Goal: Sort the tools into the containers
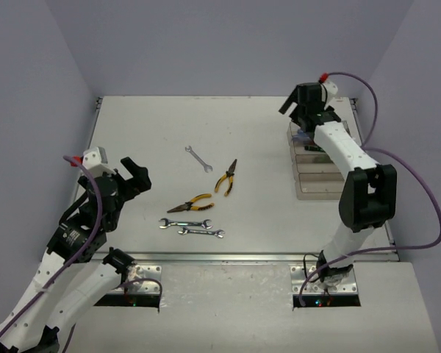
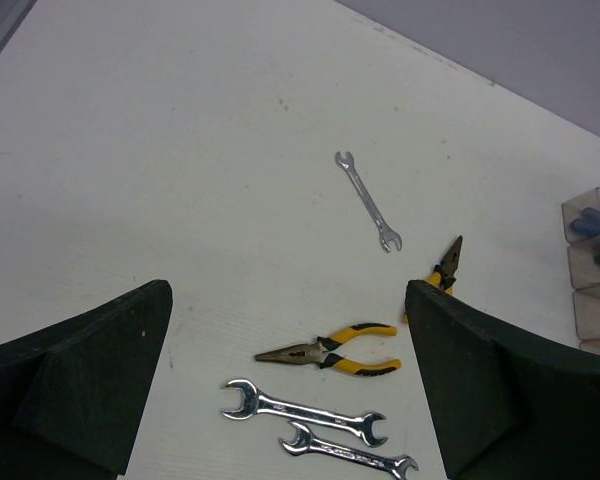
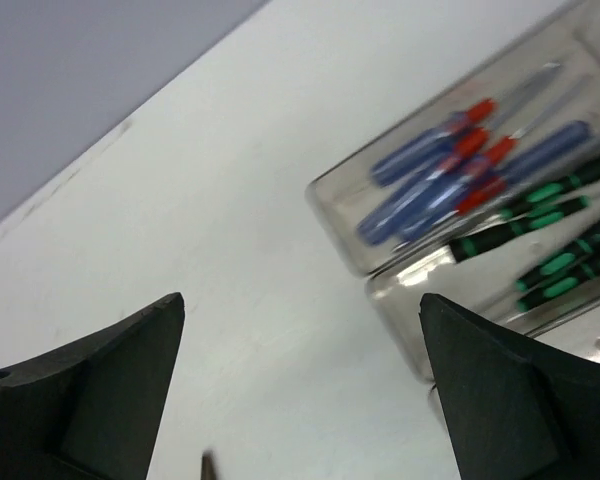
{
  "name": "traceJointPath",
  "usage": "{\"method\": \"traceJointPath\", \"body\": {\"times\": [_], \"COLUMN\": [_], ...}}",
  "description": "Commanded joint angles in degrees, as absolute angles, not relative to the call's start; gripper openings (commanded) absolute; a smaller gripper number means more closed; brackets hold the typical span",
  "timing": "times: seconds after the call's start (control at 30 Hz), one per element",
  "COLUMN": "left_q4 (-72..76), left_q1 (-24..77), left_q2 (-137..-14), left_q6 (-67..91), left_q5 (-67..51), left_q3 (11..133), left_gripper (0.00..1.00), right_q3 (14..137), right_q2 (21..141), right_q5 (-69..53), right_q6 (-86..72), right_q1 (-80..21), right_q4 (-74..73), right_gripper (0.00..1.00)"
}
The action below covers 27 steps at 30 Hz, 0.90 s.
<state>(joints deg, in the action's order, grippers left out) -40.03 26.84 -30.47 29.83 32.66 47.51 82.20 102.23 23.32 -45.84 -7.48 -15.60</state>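
left gripper [image 1: 134,176]: spread wide, nothing held | right gripper [image 1: 294,114]: spread wide, empty, above containers [image 1: 317,193] at upper right | lower pliers [image 1: 190,204]: centre frame, just right of left gripper, long axis left-right | left arm judged nearer

Two pliers [image 1: 226,177] and three wrenches [image 1: 185,223] are scattered on the table [image 1: 154,125]; the bins [image 1: 316,187] are partly hidden by the right arm [image 1: 338,147].

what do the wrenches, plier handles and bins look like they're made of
Wrenches: probably chromed steel, bright silver with shiny glints. Plier handles: seemingly yellow-and-black rubber or plastic sleeves, matte. Bins: clear, smoky plastic; screwdrivers show through the walls.
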Motion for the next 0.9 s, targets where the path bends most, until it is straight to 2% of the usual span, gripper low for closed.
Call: {"method": "traceJointPath", "body": {"times": [0.0,0.13,0.23,0.33,0.43,0.73,0.8,0.87], "left_q4": [-39.81,-39.47,-39.81,-39.81,-39.21,-39.13,-39.19,-39.2], "left_q1": [25.78,25.75,25.75,25.75,25.75,25.75,25.75,25.75], "left_q2": [-31.93,-33.06,-34.46,-34.72,-34.37,-33.91,-33.63,-33.33], "left_q6": [30.91,30.76,30.67,30.67,30.33,29.99,30.05,30.09], "left_q5": [34.83,34.54,34.45,34.23,33.58,33.0,33.11,33.22], "left_q3": [48.43,48.26,48.43,48.43,48.08,48.08,48.08,47.99], "left_gripper": [1.0,1.0,1.0,1.0,1.0,1.0,1.0,1.0], "right_q3": [80.17,71.87,73.49,75.35,77.4,83.45,84.44,84.0], "right_q2": [93.83,92.16,96.29,101.08,106.02,119.3,121.84,122.69], "right_q5": [22.99,18.13,23.79,20.18,15.76,13.21,12.38,12.2], "right_q6": [-31.26,-33.06,-34.86,-37.49,-38.74,-43.26,-44.42,-46.75], "right_q1": [-20.52,-29.92,-37.03,-39.2,-39.46,-39.16,-38.6,-38.01], "right_q4": [-22.13,-22.23,-27.87,-28.92,-28.21,-29.29,-29.34,-29.41], "right_gripper": [0.99,0.99,0.99,0.97,0.85,0.64,0.57,0.44]}}
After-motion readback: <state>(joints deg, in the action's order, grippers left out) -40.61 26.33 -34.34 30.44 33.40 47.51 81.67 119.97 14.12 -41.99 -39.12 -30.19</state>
